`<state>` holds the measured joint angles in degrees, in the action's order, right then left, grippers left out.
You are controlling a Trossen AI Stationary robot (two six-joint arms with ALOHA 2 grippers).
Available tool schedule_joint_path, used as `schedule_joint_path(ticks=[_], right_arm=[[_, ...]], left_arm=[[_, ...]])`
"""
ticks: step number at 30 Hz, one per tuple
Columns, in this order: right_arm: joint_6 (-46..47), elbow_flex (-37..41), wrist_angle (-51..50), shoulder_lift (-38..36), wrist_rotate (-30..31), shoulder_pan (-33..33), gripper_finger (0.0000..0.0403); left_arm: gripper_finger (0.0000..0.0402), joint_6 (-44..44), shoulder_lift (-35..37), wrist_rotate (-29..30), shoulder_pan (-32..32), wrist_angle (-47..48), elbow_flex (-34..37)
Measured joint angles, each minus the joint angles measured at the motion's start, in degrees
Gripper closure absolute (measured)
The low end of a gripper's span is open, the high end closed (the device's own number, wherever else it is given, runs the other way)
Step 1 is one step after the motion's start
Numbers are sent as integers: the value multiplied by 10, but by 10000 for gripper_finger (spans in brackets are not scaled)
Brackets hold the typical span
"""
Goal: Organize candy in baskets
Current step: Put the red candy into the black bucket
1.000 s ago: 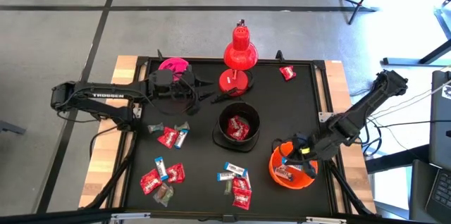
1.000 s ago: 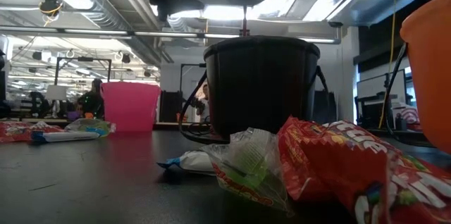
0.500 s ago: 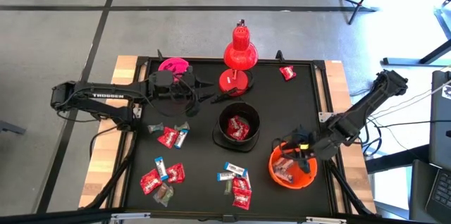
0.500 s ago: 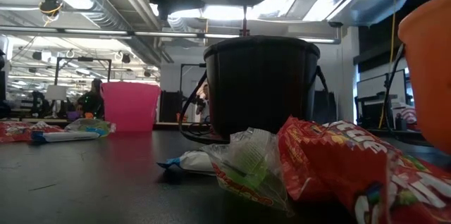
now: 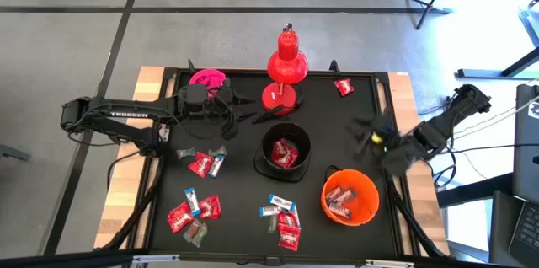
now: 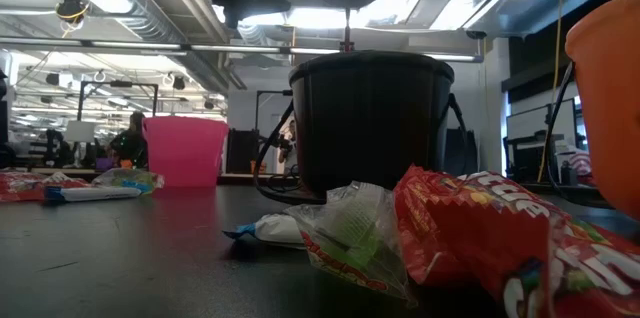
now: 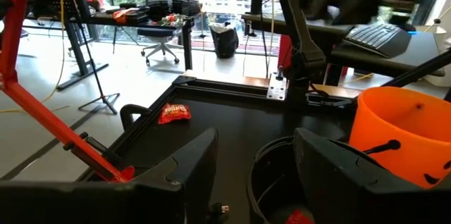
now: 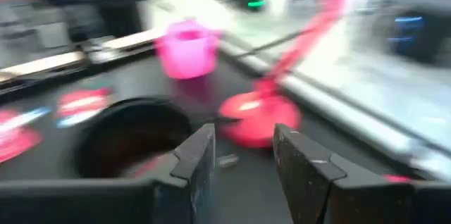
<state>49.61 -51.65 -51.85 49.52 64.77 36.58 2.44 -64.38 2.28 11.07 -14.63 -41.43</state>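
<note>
Right gripper [image 5: 364, 133] is blurred at the table's right edge, above the orange basket [image 5: 349, 198], jaws apart and empty. Left gripper [image 5: 250, 113] hovers upper centre by the red lamp [image 5: 285, 70], jaws apart and empty. Candy [image 5: 196, 209] is scattered lower left and centre; some sits in the black basket [image 5: 285, 151] and the orange one. The pink basket [image 5: 207, 79] stands upper left.
</note>
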Motion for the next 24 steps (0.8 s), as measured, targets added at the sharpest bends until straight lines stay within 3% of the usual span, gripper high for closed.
schedule_joint_path(ticks=[3,6,12,18,24], right_arm=[[11,-12,-76,0,-22,-91,260],[1,-12,-104,2,-83,-202,260],[-165,-12,-60,24,-198,-419,256],[-305,-12,45,70,-366,-610,198],[-319,-4,84,145,-417,-754,139]], left_arm=[[224,0,0,0,0,0,0],[224,-4,0,0,0,0,0],[224,-15,0,0,0,0,0],[224,-18,0,0,0,0,0],[224,-26,0,0,0,2,0]])
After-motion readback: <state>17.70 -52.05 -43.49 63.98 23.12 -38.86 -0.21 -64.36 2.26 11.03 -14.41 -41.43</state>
